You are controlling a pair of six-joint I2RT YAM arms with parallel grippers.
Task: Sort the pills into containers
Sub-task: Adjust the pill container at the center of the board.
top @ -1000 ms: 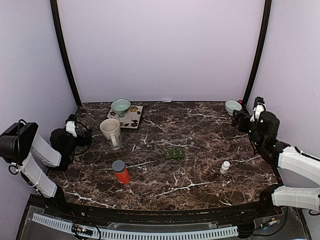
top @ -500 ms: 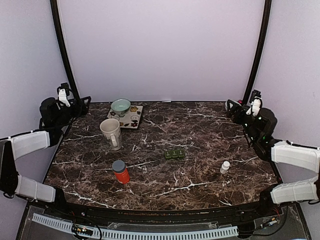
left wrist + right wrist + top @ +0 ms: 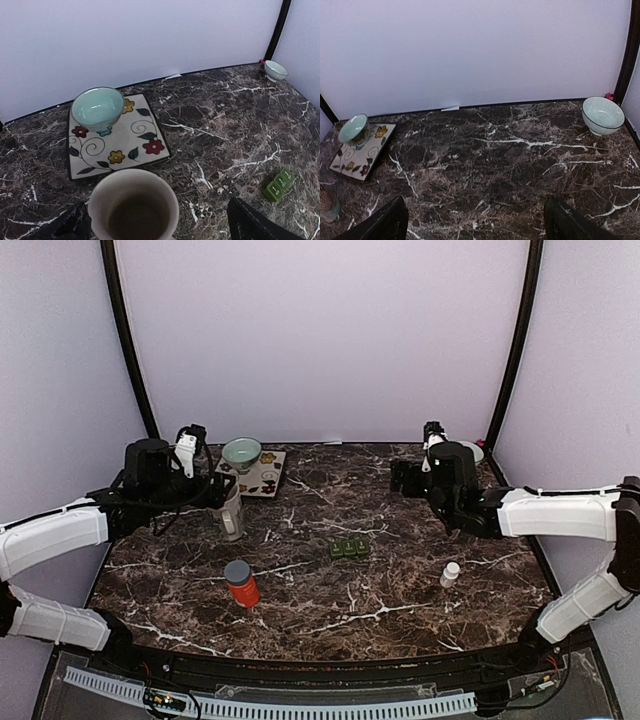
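No loose pill shows on the surface (image 3: 330,620); the pills are likely inside the red bottle (image 3: 240,583) and white bottle (image 3: 451,574), well apart, nearest the arms. The green box (image 3: 349,550) lies between them, slightly farther. Beyond, the left fingers (image 3: 65,230) hang wide apart and empty over the mug (image 3: 134,207); the right fingers (image 3: 385,222), likewise spread and empty, face the far bowl (image 3: 603,115). This looks like the approach: next, an arm must drop onto a bottle.

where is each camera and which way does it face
top external: above, behind the robot, looking down on the table; left arm, right arm show.
left wrist: over the mug, facing the far wall; open left claw at the bottom.
right wrist: facing the far wall and white bowl; open right claw at the bottom.
shared: both wrist views show plate and white bowl.
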